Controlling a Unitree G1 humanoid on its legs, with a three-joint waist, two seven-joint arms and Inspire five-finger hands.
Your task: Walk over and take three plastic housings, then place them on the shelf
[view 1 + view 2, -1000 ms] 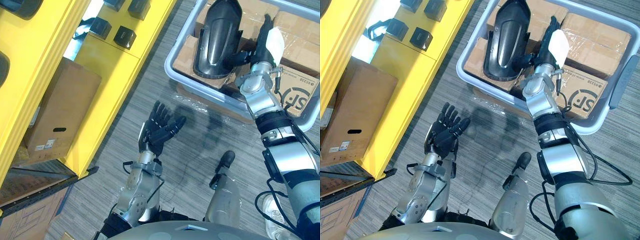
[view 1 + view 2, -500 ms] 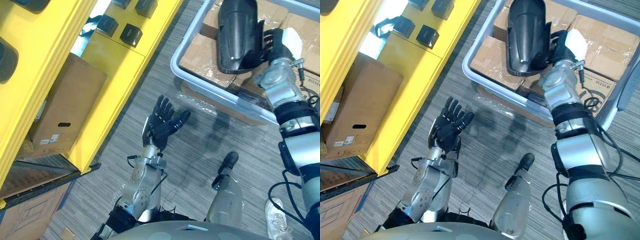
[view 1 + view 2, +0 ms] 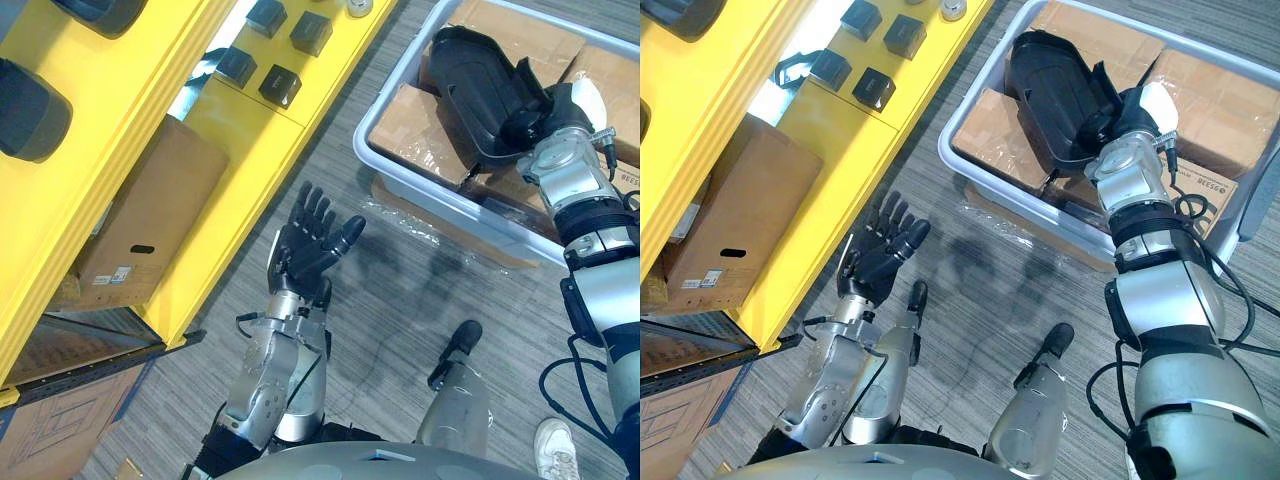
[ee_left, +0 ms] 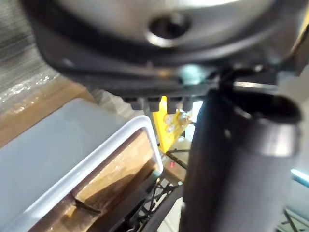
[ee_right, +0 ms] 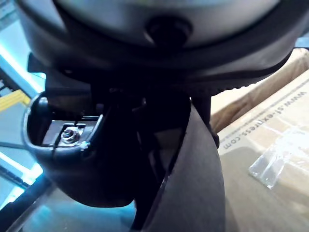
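Fingers of the right hand (image 3: 540, 118) curl round the edge of the black plastic housing (image 3: 480, 88), which we see tilted over cardboard boxes (image 3: 418, 118) in the grey bin (image 3: 420, 188). The left hand (image 3: 305, 250) hangs above the floor (image 3: 400, 300) beside the yellow shelf (image 3: 230, 170), fingers spread, holding nothing.

smooth plastic housing (image 3: 478, 88), cardboard boxes (image 3: 412, 122)

Both arms are silver-grey segmented shells: left arm (image 3: 265, 375), right arm (image 3: 605, 300), with black bands between the segments. Left hand (image 3: 305, 245) and right hand (image 3: 1125, 118) are mostly dark. White cover (image 3: 588, 98) on the back of the right hand. Beside the cover is a small metal fitting (image 3: 604, 135), probably a screw, too small to confirm.
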